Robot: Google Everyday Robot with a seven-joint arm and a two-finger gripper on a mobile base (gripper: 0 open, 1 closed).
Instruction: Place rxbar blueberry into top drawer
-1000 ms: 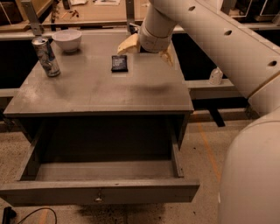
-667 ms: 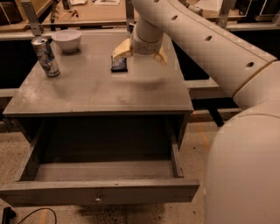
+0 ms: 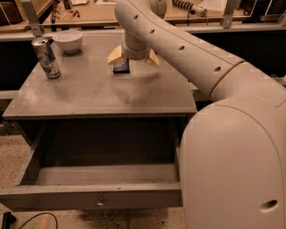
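The rxbar blueberry [image 3: 121, 67], a small flat dark bar, lies on the grey cabinet top [image 3: 89, 94] near its back middle. My gripper [image 3: 133, 59] hangs just above it, open, with its tan fingers [image 3: 115, 55] spread to either side. The bar sits by the left finger and its far end is hidden under the wrist. The top drawer [image 3: 89, 196] is pulled out wide below the cabinet top. It holds nothing, and its small metal knob [image 3: 101, 202] faces the front.
A tall silver can [image 3: 47, 57] and a white bowl [image 3: 68, 40] stand at the back left of the cabinet top. My large white arm [image 3: 232, 134] fills the right side. A wooden workbench [image 3: 89, 11] runs behind. A cable [image 3: 27, 220] lies on the floor.
My arm has swung left, bringing the gripper from the right of the bar to directly over it. The bar, can, bowl and drawer have not moved.
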